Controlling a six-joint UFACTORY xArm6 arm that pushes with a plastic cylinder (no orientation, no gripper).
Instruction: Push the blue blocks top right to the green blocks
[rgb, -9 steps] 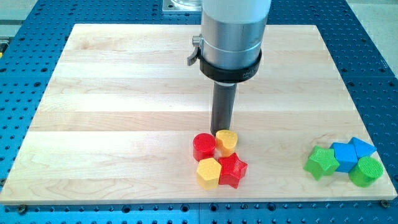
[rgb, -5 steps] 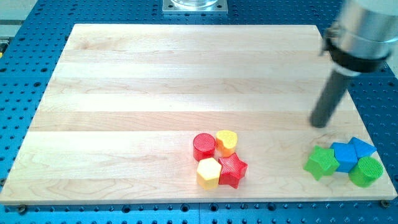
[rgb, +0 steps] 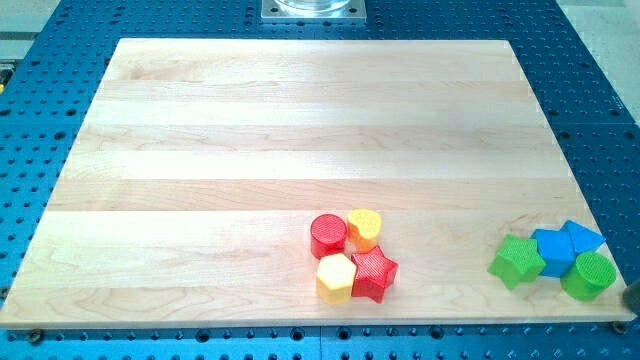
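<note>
Two blue blocks sit at the board's bottom right: a blue cube (rgb: 553, 250) and a blue angular block (rgb: 582, 238) just to its upper right. A green star (rgb: 516, 261) touches the cube on its left. A green cylinder (rgb: 589, 275) touches both blue blocks from below right. All of them form one tight cluster. My rod and tip cannot be made out. Only a small dark sliver (rgb: 633, 295) shows at the view's right edge, just right of the green cylinder.
A second cluster lies at bottom centre: a red cylinder (rgb: 328, 235), a yellow rounded block (rgb: 364, 228), a yellow hexagon (rgb: 336, 277) and a red star (rgb: 375, 273). The wooden board (rgb: 300, 120) rests on a blue perforated table (rgb: 40, 150).
The arm swept from above the red and yellow cluster to the right, then left the view at the right edge. No block has moved.
</note>
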